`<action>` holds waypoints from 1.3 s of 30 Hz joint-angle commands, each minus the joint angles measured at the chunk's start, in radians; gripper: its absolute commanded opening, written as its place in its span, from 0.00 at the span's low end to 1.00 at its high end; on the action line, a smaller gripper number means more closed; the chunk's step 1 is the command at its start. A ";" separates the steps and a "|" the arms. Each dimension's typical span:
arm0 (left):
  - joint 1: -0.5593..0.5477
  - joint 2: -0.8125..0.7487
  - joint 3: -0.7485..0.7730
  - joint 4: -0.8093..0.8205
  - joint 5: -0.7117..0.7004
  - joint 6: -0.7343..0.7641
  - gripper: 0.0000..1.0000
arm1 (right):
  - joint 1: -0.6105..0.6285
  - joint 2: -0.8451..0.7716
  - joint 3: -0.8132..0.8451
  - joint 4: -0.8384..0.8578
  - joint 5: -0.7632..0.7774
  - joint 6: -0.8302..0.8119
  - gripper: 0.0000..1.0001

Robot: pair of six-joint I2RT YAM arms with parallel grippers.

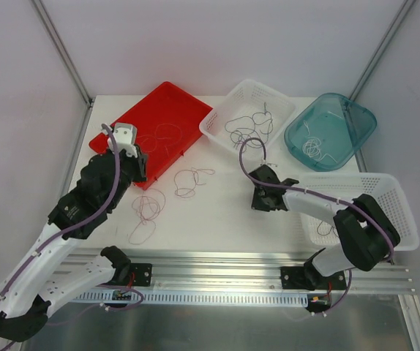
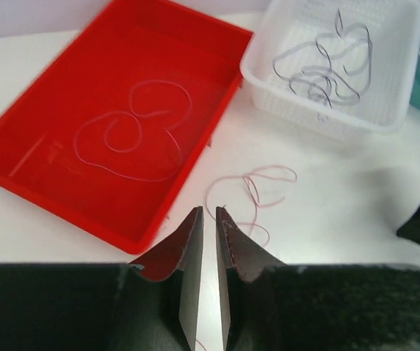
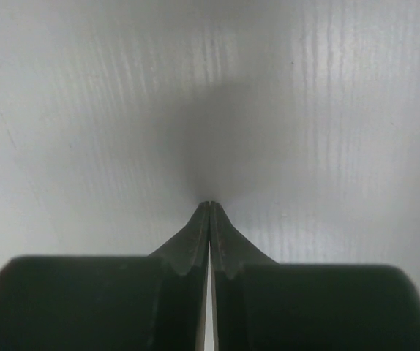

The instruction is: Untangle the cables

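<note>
The cables are thin looped wires. One pinkish-purple loop (image 1: 188, 180) (image 2: 248, 186) lies on the white table, and another (image 1: 148, 208) trails toward the front edge. A pale wire (image 1: 162, 137) (image 2: 133, 139) lies in the red tray (image 1: 133, 121) (image 2: 42, 157). Dark wires (image 1: 248, 124) (image 2: 327, 69) fill the white basket (image 1: 214, 135) (image 2: 268, 95), and a whitish wire (image 1: 314, 146) sits in the teal bin (image 1: 364, 121). My left gripper (image 1: 140, 172) (image 2: 208, 210) hovers by the tray's near edge with a narrow gap and nothing between the jaws. My right gripper (image 1: 257, 204) (image 3: 210, 203) is shut, its tips down on bare table.
A second white basket (image 1: 404, 219) stands at the right edge beside my right arm's elbow. The aluminium rail (image 1: 217, 267) runs along the table's front. Grey walls and two slanted metal posts close in the back.
</note>
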 commanded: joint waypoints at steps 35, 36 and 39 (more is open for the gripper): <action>0.010 0.869 -0.017 0.291 0.297 -0.453 0.98 | 0.230 -0.529 0.006 -0.133 0.049 -0.267 0.99; 0.009 0.865 -0.017 0.298 0.293 -0.466 0.98 | 0.230 -0.540 0.006 -0.137 0.053 -0.270 0.99; 0.009 0.863 -0.014 0.325 0.268 -0.477 0.98 | 0.230 -0.583 -0.005 -0.153 0.070 -0.275 0.99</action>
